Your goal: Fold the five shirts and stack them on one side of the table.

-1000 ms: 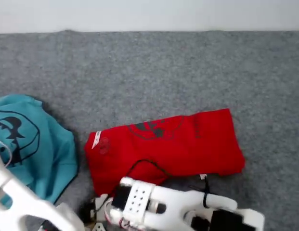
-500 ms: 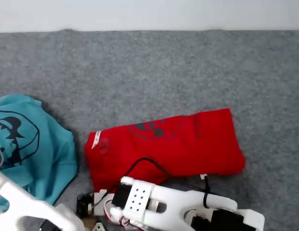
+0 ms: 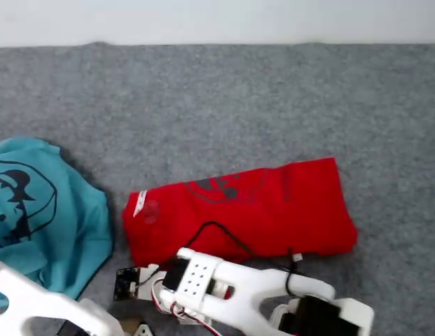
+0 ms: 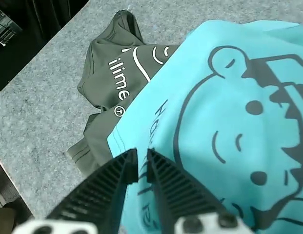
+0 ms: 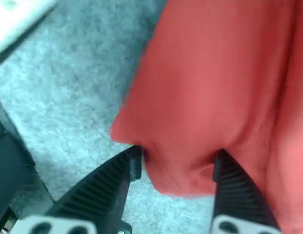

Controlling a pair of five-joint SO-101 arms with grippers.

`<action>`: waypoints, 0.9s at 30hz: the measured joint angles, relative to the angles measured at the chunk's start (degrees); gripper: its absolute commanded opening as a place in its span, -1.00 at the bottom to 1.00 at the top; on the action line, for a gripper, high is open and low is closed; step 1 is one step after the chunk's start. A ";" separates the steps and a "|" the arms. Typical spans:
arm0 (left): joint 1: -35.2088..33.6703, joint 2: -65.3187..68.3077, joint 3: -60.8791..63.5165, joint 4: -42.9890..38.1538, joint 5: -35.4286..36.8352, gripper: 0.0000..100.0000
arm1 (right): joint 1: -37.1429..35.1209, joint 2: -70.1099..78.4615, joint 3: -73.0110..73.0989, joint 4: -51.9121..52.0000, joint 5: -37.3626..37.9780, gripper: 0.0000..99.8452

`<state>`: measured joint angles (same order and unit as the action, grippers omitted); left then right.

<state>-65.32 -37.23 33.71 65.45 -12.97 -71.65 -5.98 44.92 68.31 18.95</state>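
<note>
On the left, my left gripper [image 4: 141,159] hangs over the edge of the teal shirt [image 4: 229,112], fingers drawn almost together with nothing between them. The teal shirt lies partly over a dark olive shirt [image 4: 110,83] (crumpled, close to the table's edge). On the grey table [image 3: 224,105] the red shirt [image 3: 245,206] lies folded to the right of the teal one, not touching it. My right gripper [image 5: 176,163] is at a corner sticking out of its near edge, fingers spread, a bulge of red cloth between them.
</note>
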 measured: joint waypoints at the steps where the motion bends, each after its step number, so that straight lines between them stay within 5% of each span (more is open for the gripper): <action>1: 0.00 0.00 0.00 0.00 0.00 -0.91 | 0.00 1.32 -1.23 0.53 -0.09 -0.52; 7: 0.00 0.00 0.00 0.00 0.00 -0.91 | 0.35 8.35 -9.76 4.92 2.29 -1.00; 17: 0.00 0.00 0.00 0.00 0.00 -0.91 | 1.76 11.69 -17.85 11.34 5.63 -0.98; 27: 0.00 0.00 0.00 0.00 0.00 -0.91 | 14.86 12.48 -28.48 15.47 8.18 -0.98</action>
<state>-65.32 -37.23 33.71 65.45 -12.97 -56.79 6.51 16.44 83.78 27.12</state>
